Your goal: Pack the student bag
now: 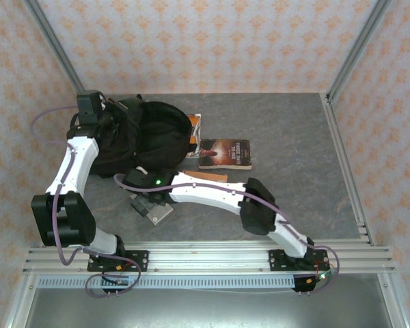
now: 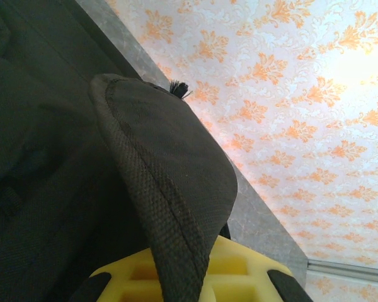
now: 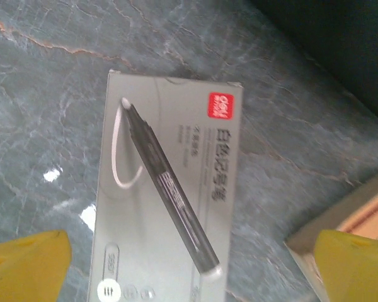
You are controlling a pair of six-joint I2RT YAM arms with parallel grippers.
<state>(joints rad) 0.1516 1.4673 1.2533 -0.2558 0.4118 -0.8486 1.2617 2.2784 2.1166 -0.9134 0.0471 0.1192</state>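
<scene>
Black backpack (image 1: 150,133) on the grey table (image 1: 294,137), left gripper (image 2: 188,280) pinching its fabric flap, right gripper (image 3: 189,267) wide open over a marker box (image 3: 167,157), paperback (image 1: 225,153) beside the backpack.

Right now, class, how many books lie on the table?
3: a dark-covered book right of the student bag, a second book against the bag's right edge, an orange book partly under the right arm. More may be hidden.
</scene>
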